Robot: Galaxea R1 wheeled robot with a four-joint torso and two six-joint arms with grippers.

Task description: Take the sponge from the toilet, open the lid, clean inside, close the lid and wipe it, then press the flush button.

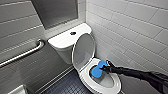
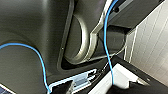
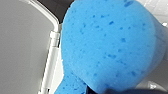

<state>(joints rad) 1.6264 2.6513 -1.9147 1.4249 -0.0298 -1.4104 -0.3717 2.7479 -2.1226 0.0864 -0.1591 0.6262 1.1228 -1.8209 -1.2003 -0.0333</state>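
Right wrist view: the sponge (image 3: 107, 47) sits close up and hides the fingers, its edges cut off. In the head view we note the right gripper (image 1: 106, 68) clamped on the sponge inside the toilet (image 1: 65, 41) bowl, at 5 o'clock from the raised lid (image 1: 83, 51). Left gripper (image 2: 100, 88): open.

The upright lid (image 1: 83, 51) blocks behind the toilet bowl (image 1: 108, 82), the tiled wall (image 1: 135, 35) crowds one side; the sponge (image 1: 97, 70) partly fills the opening.
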